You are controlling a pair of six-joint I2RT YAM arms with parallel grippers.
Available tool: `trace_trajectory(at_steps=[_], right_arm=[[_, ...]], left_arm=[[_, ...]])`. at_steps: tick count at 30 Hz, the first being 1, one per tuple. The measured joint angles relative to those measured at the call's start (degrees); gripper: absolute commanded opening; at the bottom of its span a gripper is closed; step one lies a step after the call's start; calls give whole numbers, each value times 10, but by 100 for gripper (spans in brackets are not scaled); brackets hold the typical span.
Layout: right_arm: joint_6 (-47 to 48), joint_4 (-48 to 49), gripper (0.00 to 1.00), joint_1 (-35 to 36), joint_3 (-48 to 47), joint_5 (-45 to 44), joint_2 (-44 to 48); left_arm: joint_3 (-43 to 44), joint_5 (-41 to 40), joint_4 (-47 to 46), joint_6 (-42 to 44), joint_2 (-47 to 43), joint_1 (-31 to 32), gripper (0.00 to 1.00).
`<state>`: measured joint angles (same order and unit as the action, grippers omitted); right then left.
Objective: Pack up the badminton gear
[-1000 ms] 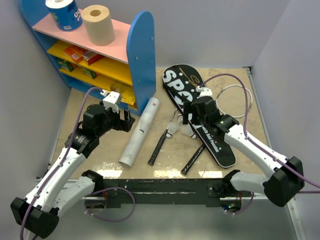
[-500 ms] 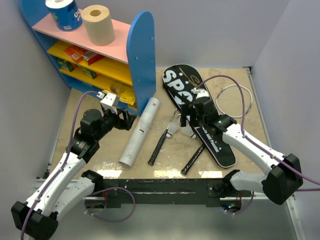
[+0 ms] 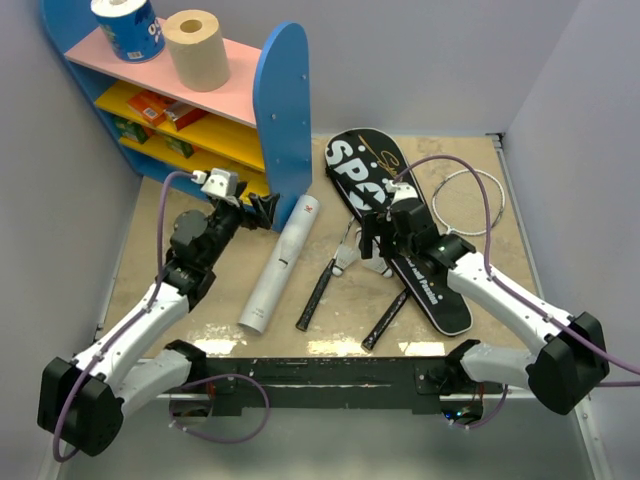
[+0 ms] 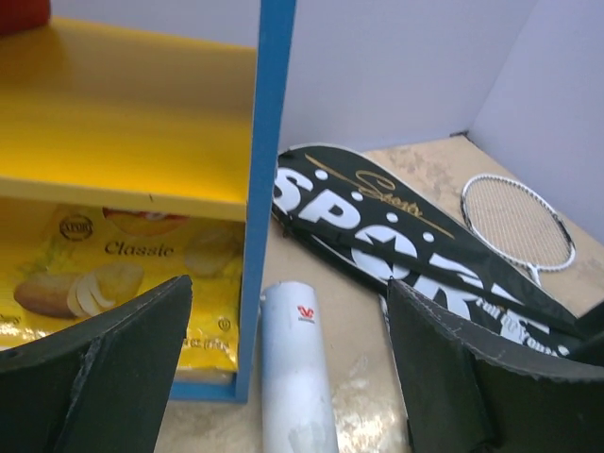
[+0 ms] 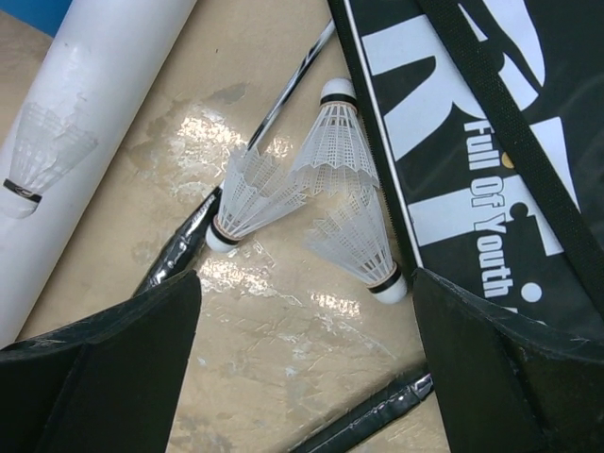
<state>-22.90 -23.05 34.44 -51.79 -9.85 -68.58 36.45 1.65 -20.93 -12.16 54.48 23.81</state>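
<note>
Your table (image 3: 225, 300) is a tan, scuffed surface boxed in by pale walls, with a blue shelf unit (image 3: 282, 110) standing at the far left; none of the gear is packed yet. The black SPORT bag (image 3: 360, 165) lies flat and slanted from the far centre toward the near right; you cannot tell from here whether it is open. The white tube (image 3: 280, 265) lies on its side just beside the shelf unit's end panel. One racket's handle (image 3: 318, 290) rests between tube and bag; the second handle (image 3: 385, 318) pokes out at the bag's near edge, and a white racket head (image 3: 470, 200) shows on the bag's far side, so that racket seems partly tucked under it.

Three loose shuttlecocks (image 5: 335, 142) sit clustered against the bag's edge, one touching the thin racket shaft. Your right gripper (image 3: 373, 240) hangs directly over them, jaws spread wide and holding nothing, most likely lined up for a pick. Your left gripper (image 3: 263, 208) is also parted and empty, aimed at the tube's far end close to the shelf panel, probably to steady or lift it.

The shuttlecocks are light and will scoot if you nudge them; the tube is apt to roll.
</note>
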Motion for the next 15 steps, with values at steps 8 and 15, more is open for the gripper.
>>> trace_trajectory(at_steps=[8, 15], right_arm=[[0, 8, 95, 0, 15, 17, 16], [0, 11, 95, 0, 22, 21, 24]], left_arm=[[5, -24, -124, 33, 66, 0, 88], [70, -29, -150, 59, 146, 0, 87]])
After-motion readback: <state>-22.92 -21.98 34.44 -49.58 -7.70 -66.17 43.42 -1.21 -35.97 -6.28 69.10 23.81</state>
